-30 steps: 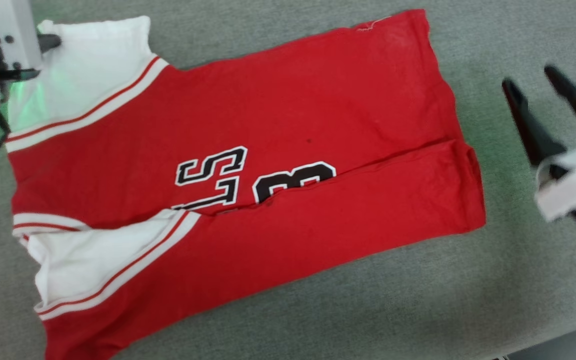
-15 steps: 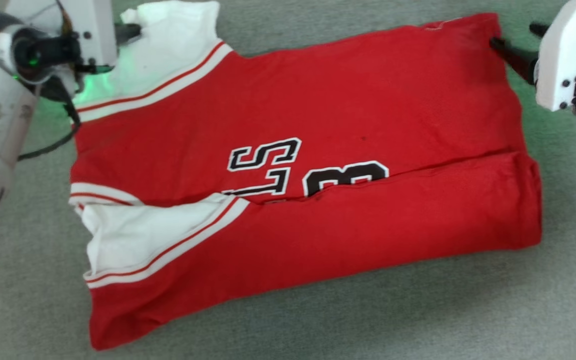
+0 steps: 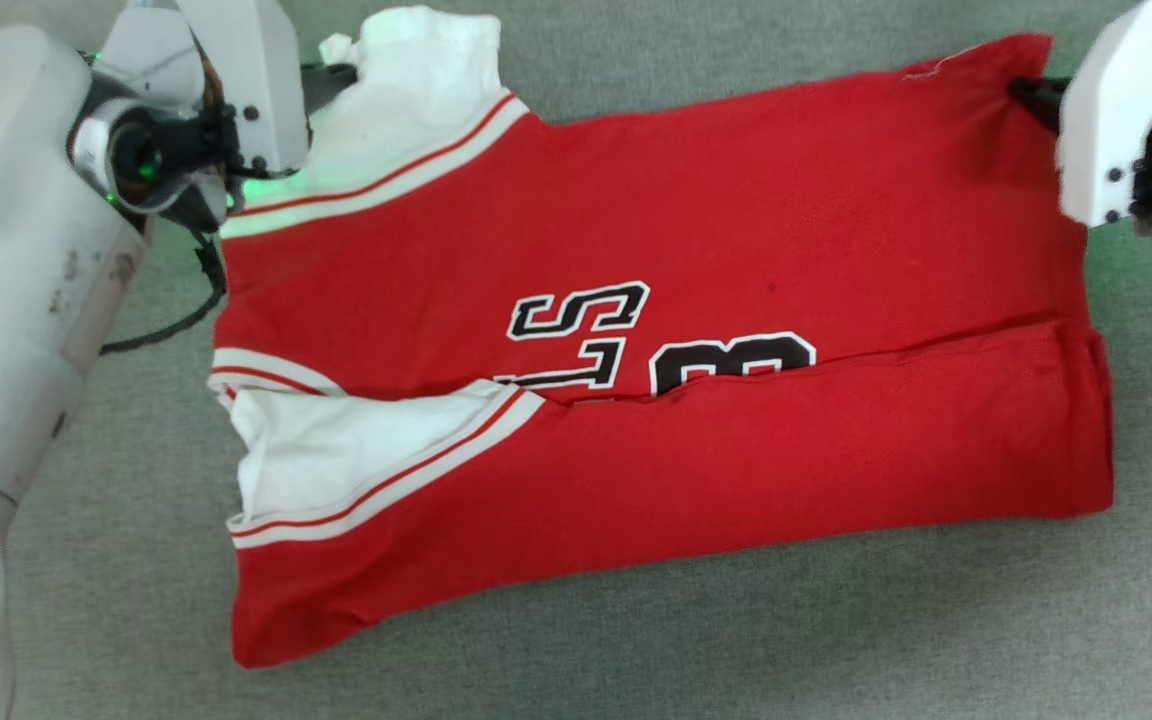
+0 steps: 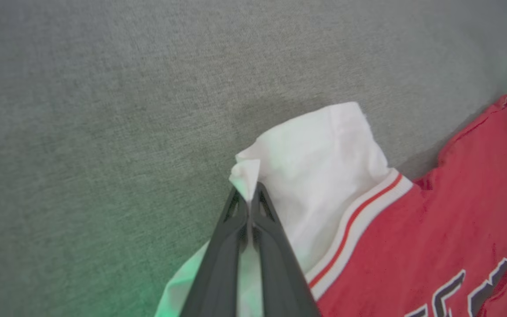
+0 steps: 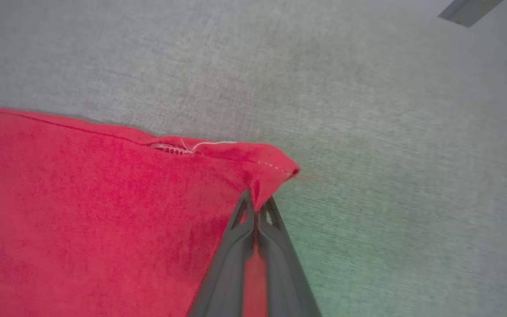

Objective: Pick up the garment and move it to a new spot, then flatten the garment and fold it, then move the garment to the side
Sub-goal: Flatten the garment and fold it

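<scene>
You're mid-fold: the small red jersey-style shirt with white sleeves [image 3: 656, 250] lies mid-frame on the grey fabric-covered bench [image 3: 736, 650], its lower edge turned in. The left gripper [image 4: 250, 193] jaws pinch its upper-left sleeve, the right gripper [image 5: 255, 203] jaws its upper-right hem corner. Next, lift both evenly and bring them down.

1. Bright, soft, even light falls on the counter [image 3: 636, 650].
2. The shirt [image 3: 736, 220] casts a thin, faint shadow along its far edge.
3. A green glow [image 3: 256, 195] tints cloth and counter beside both wrists.
4. The right wrist [image 3: 1106, 140] is slightly motion-blurred.
5. In the wrist views the fingers [image 4: 218, 268] go out of focus toward the bottom edge.
</scene>
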Robot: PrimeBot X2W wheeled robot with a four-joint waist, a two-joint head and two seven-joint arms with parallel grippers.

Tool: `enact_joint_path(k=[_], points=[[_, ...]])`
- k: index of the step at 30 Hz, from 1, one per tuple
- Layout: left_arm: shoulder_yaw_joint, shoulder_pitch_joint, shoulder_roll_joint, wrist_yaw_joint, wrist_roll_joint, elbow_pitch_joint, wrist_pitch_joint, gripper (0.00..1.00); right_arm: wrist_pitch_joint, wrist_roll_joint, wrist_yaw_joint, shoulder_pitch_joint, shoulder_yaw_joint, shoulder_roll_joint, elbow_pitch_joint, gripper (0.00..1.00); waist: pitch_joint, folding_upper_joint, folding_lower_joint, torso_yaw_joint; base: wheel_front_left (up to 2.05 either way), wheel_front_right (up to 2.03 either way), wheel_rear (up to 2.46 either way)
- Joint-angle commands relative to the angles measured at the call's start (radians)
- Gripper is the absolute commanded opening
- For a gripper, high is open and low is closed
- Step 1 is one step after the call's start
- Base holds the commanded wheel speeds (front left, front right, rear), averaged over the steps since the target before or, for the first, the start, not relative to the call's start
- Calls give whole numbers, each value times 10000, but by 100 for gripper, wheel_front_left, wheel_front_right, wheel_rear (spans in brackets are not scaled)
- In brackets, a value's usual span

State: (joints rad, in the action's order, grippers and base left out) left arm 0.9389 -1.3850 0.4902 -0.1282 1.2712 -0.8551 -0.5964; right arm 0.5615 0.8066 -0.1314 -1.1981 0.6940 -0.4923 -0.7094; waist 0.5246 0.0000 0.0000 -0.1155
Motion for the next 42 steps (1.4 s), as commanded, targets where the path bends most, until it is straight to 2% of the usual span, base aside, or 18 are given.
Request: enact_joint_path(k=[1,7,10,13,16,22,26,29,32,36,42], points=[[14,114,39,-29,98,129,145,0,-195,140,16,-51,47,-140,-16,0,-384,0,0,158,0,0,0],[178,751,456,-30,433,1492,1044,0,-1220,972,16,729,495,-820,616,0,-1544,0,0,520,0,0,0],[322,1324,856,-31,674,2549,1468,0,-1567,1356,16,1383,800,-1340,1234,0,-2103,0,0,753,0,0,0],[523,2126,1415,-31,860,3951,2002,0,-1755,1634,16,2165,1112,-2038,1919,0,-2582,0,0,1001,0,0,0],[667,3085,2212,-32,950,5307,2699,0,-1909,1861,16,2991,1248,-2705,2592,0,-2980,0,0,1259,0,0,0],[903,5355,3656,-30,1123,7561,4322,0,-2380,2242,16,4686,970,-3736,3770,0,-3410,0,0,1665,0,0,0],[987,6729,4135,15,1259,8497,5460,0,-2828,2443,16,5874,538,-4173,4304,0,-3507,0,0,1869,0,0,0],[1127,7560,4180,136,1336,8844,6081,0,-3085,2603,16,6756,232,-4312,4490,0,-3526,0,0,1976,0,0,0],[1306,8018,3965,173,1274,8719,6424,0,-3347,2505,16,7488,-42,-4288,4492,0,-3466,0,0,2057,0,0,0],[1352,8231,3548,196,1145,8108,6857,0,-3671,2070,16,7921,-438,-3897,4237,0,-3276,0,0,1930,0,0,0],[1430,8335,2872,69,1022,6911,7341,0,-4047,1428,16,7901,-872,-2952,3543,0,-3088,0,0,1613,0,0,0]])
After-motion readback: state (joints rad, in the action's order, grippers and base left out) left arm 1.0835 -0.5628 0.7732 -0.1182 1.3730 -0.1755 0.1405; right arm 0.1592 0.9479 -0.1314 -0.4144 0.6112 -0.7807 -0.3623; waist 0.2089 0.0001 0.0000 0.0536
